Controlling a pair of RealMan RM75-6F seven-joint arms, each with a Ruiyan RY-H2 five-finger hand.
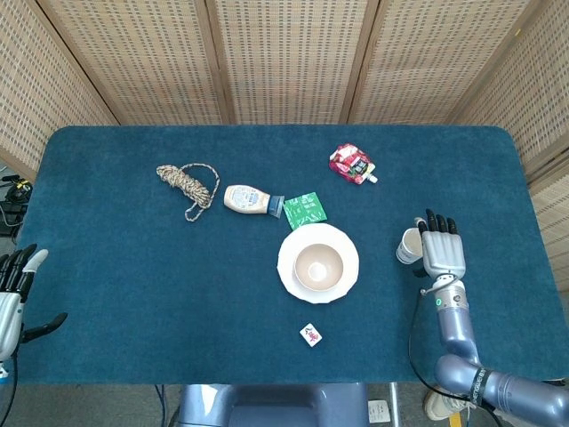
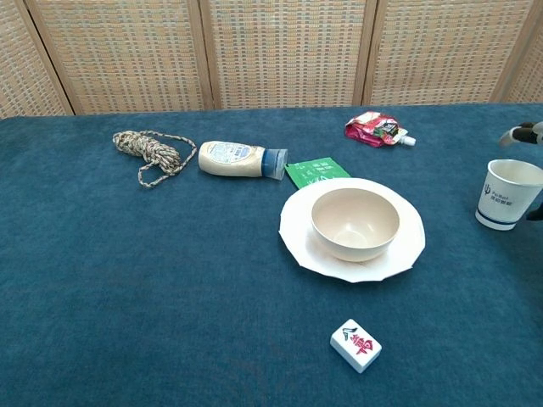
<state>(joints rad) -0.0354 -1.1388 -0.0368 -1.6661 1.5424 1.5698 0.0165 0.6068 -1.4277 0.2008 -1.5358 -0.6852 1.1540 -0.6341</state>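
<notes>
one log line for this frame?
right hand: open, beside cup upright on table | left hand: open, off table edge | bowl on plate
</notes>
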